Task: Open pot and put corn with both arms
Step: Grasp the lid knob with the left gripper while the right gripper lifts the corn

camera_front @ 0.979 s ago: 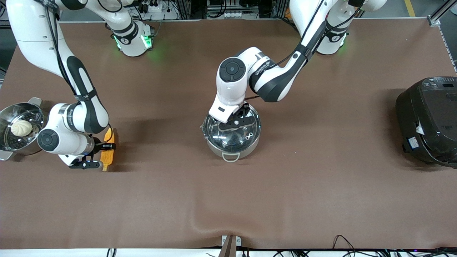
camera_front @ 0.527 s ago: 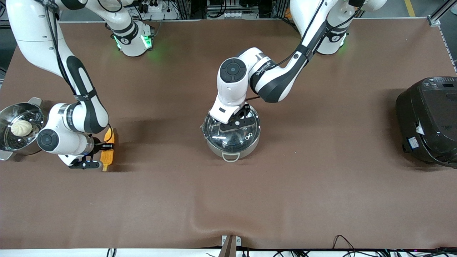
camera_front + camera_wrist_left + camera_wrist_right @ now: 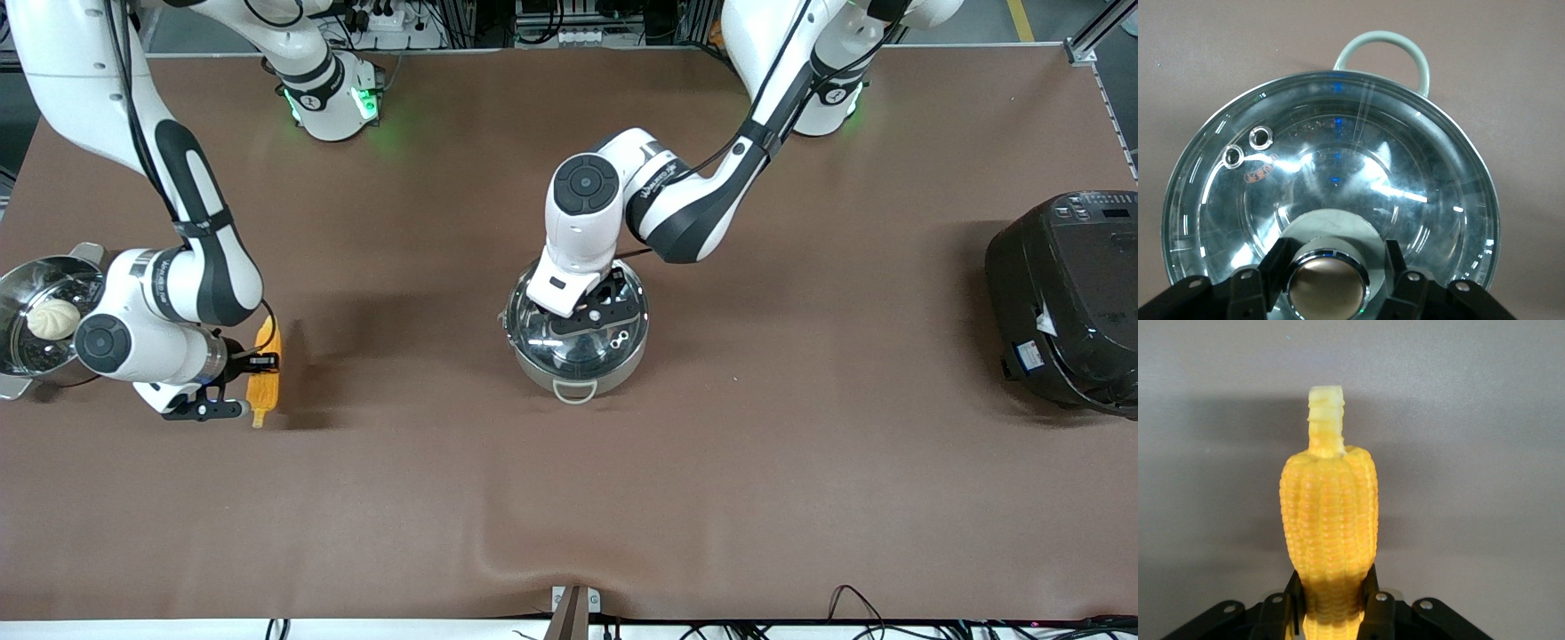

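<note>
The corn (image 3: 265, 380) lies nearest the front camera of the task's things, toward the right arm's end of the bench (image 3: 569, 498). The right gripper (image 3: 258, 373) has its jaws clenched on the cob's narrower part; in the right wrist view the cob (image 3: 1329, 527) juts out from between the black fingers (image 3: 1368, 603), bright yellow-orange kernels in neat rows, tapering to a short pale stalk end. Whether it is already clear of the bench I cannot tell.

A little farther off, mid-bench, stands the pot (image 3: 576, 331), round and shiny steel with a small loop handle facing the camera. Its clear glass lid (image 3: 1331, 180) sits on the rim, two small vent holes near the edge. The left gripper (image 3: 597, 307) is over the lid, jaws still part open around the copper-toned knob (image 3: 1328, 287).

Judged from this, only the corn is grasped and the pot is not yet open: lifting the lid away and carrying the corn across and into the pot remain.

Farther toward the ends stand a steamer pot (image 3: 27, 293) with a white bun (image 3: 53, 317), and a black rice cooker (image 3: 1067, 293).
</note>
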Tool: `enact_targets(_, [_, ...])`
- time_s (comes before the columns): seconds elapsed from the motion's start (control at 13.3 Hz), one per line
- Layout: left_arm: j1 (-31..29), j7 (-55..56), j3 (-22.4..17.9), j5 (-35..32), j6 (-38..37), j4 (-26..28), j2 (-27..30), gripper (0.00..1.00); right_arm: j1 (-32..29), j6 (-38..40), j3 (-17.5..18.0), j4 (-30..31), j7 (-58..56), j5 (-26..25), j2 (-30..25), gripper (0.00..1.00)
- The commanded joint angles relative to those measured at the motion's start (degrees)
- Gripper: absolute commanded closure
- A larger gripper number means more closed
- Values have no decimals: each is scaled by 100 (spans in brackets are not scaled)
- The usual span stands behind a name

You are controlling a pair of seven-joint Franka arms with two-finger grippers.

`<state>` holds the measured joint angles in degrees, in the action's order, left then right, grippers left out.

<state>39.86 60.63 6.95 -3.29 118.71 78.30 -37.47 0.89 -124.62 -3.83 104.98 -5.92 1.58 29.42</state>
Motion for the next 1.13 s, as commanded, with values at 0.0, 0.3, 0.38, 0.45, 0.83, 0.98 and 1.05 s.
enact_targets(0.0, [57, 125, -44, -172, 29, -122, -59, 43, -46, 148, 84, 75, -59, 280, -217, 100])
enact_targets(0.3, [66, 125, -44, -190, -6, -104, 3, 100, 95, 622, 84, -100, 90, 492, -314, 100])
enact_targets(0.38, [49, 125, -44, -190, -32, -78, 81, 100, 147, 762, 84, -162, 178, 519, -331, 100])
enact_targets(0.45, [40, 134, -44, -190, -128, -69, 99, 100, 209, 834, 93, -189, 248, 545, -366, 100])
enact_targets(0.83, [-231, -50, -36, -190, -1085, -16, 766, 100, 762, 1578, 84, -547, 1222, 589, -569, 100])
enact_targets(0.98, [-495, -331, -35, -190, -1437, 54, 1039, 100, 1104, 2141, 84, -995, 1898, 913, -560, 100])
enact_targets(1.05, [-679, -506, -27, -190, -1534, 133, 1188, 100, 1236, 2300, 84, -1145, 1936, 984, -569, 100])
